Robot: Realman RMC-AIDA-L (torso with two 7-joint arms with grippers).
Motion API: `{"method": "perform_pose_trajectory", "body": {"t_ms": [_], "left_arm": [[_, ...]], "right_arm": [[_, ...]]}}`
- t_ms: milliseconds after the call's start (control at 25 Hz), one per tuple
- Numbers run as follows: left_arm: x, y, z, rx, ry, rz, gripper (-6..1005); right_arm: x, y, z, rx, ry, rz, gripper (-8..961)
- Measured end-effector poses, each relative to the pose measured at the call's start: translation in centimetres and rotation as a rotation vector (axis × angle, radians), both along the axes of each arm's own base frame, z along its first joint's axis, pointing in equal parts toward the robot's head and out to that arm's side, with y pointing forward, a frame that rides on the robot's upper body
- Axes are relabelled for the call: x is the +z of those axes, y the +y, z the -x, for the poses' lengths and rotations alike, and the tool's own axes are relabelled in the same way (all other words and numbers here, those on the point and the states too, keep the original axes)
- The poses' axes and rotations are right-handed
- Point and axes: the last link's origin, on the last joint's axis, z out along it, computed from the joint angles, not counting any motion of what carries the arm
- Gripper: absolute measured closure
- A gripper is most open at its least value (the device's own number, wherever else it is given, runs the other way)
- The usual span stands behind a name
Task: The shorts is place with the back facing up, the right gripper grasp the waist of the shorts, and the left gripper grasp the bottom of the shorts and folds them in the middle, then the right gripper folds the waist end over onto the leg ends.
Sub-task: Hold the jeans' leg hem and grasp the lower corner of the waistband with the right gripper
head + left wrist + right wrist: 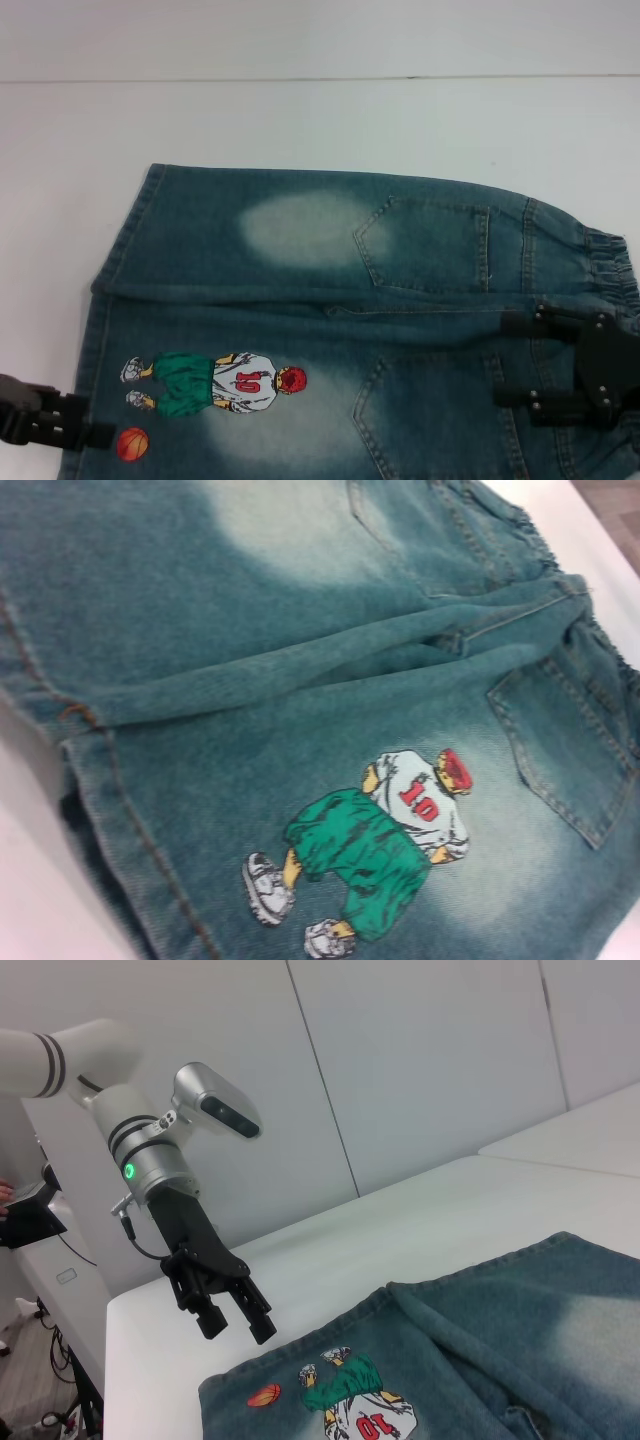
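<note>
The blue-green denim shorts (300, 300) lie flat on the white table, back pockets up. The ruffled waist (612, 258) is at the right and the leg hems (108, 275) at the left. A fold ridge runs along the middle between the legs. The cartoon player print (215, 383) and orange ball (133, 443) sit on the near leg. My right gripper (502, 360) is over the near back pocket just inside the waist, open, fingers pointing toward the legs. My left gripper (90, 420) (240, 1328) is by the near leg hem, open, a little above the table.
The white table (300, 120) extends beyond the shorts to a wall at the back. In the right wrist view the table's edge (110, 1360) drops off behind the left arm, with a dark device (25, 1220) beyond it.
</note>
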Motion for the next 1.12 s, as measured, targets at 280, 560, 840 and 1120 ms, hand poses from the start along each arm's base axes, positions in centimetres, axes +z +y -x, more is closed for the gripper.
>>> {"method": "perform_pose_trajectory", "body": {"t_ms": [280, 560, 840, 1120], "left_arm": [[0.0, 0.2, 0.4, 0.013, 0.028, -0.017, 127], [0.0, 0.5, 0.7, 0.014, 0.045, -0.035, 127], [-0.1, 1.0, 1.0, 0.018, 0.066, -0.064, 128], [-0.2, 1.2, 1.2, 0.02, 0.079, -0.082, 127]], "right_arm": [[0.0, -0.1, -0.1, -0.003, 0.0, 0.0, 58], [0.0, -0.1, -0.1, -0.004, 0.0, 0.0, 58], [0.1, 0.0, -0.1, -0.007, 0.003, -0.007, 58], [0.1, 0.0, -0.1, -0.005, 0.003, -0.007, 58]]}}
